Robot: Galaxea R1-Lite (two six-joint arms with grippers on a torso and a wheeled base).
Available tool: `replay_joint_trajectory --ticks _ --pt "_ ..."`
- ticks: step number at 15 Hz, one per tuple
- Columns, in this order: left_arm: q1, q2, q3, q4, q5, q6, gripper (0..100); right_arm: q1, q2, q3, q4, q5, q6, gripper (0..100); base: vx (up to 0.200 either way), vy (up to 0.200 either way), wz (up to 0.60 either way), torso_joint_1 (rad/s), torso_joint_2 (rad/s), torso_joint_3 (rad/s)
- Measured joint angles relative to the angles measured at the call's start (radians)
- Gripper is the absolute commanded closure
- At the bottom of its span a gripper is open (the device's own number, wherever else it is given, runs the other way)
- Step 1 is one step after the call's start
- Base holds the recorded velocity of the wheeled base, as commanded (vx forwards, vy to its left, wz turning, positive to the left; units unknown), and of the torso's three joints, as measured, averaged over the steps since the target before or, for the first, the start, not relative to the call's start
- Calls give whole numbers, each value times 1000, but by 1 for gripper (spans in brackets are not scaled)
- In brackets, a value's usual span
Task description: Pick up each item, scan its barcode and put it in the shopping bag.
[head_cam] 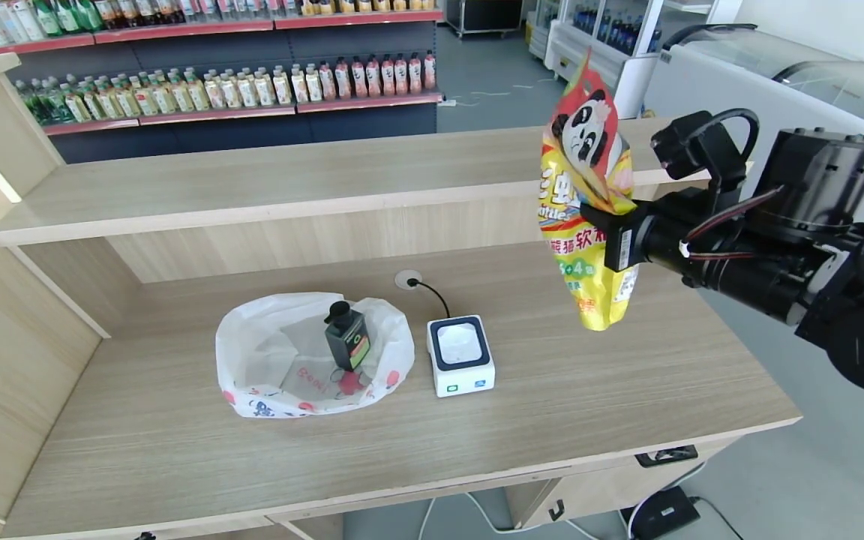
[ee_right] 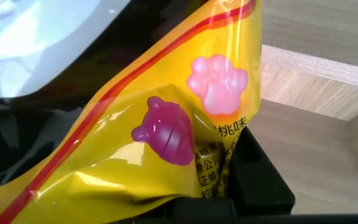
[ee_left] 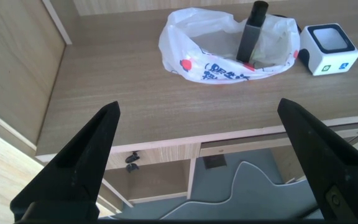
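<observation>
- Pale wood worktop [head_cam: 589, 390], scanner [head_cam: 460, 355] on it; drink shelves [head_cam: 214, 112] behind.
- Yellow panda-print snack bag [head_cam: 586, 187], upright, above and right of the scanner, clamped in right jaws.
- Left jaws wide apart, empty.

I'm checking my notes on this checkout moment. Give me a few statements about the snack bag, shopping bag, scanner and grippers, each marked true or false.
1. The right gripper is shut on the yellow snack bag, held up above the counter. True.
2. The shopping bag is empty. False: a dark bottle stands in it.
3. The scanner sits on the robot's left of the shopping bag. False: it stands beside the bag on the robot's right.
4. The left gripper has its fingers open and holds nothing. True.
5. The snack bag rests on the scanner. False: it hangs in the air, off to the scanner's right.
</observation>
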Motion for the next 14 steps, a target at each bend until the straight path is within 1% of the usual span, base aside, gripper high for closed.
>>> replay_joint_trajectory --ticks 2,4,5,6,7,8,9,11,12,14 --pt "0 0 0 0 0 0 0 -10 -15 -1 34 1 -6 100 0 0 0 0 0 0" --pt "0 0 0 0 0 0 0 -23 -26 -6 77 2 -22 100 0 0 600 5 5 2" --pt "0 0 0 0 0 0 0 -24 -34 -7 81 24 -11 100 0 0 600 2 -2 2" --pt "0 0 0 0 0 0 0 -26 -42 -8 85 74 24 100 0 0 0 0 0 0" --pt "1 0 0 0 0 0 0 -26 -51 -13 79 161 89 100 0 0 0 0 0 0" --pt "0 0 0 0 0 0 0 -23 -58 -13 87 234 139 100 0 0 0 -100 105 -32" --pt "0 0 0 0 0 0 0 -21 -62 -15 99 309 218 100 0 0 0 -188 139 -46" --pt "0 0 0 0 0 0 0 -24 -66 -32 97 387 410 100 0 0 0 -98 49 -5" --pt "2 0 -1 -1 0 0 0 -34 -64 -37 105 453 503 100 0 0 0 0 0 0" --pt "0 0 0 0 0 0 0 -96 -50 -47 103 584 612 100 0 0 0 0 0 0"
